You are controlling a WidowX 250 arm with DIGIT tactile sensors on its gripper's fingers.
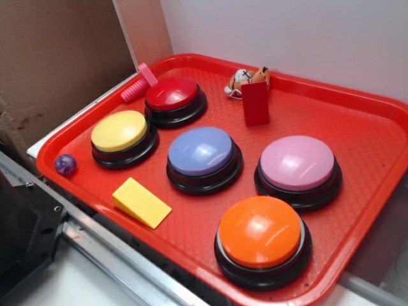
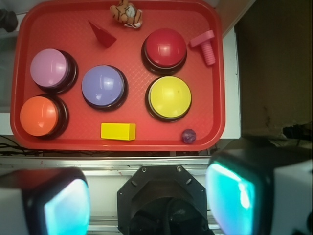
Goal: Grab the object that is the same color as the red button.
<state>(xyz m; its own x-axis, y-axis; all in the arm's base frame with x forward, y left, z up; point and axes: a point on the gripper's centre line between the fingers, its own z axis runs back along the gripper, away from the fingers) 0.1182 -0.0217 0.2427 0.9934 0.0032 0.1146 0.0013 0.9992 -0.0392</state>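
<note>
The gripper [image 2: 149, 196] stands wide open, empty. The red block [image 2: 102, 35] lies far ahead, slightly left, beyond the purple button [image 2: 164, 47], standing on edge.

red button [image 1: 172, 93] glossy plastic | red block [image 1: 255, 103] matte | tray [image 1: 357, 127] textured plastic | cardboard [image 1: 57, 64] rough

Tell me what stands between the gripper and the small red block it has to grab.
The red block stands at the tray's far side, near the toy tiger. The gripper hangs open above the near edge. The purple button and yellow wedge lie roughly between; from above, nothing covers the block.
</note>
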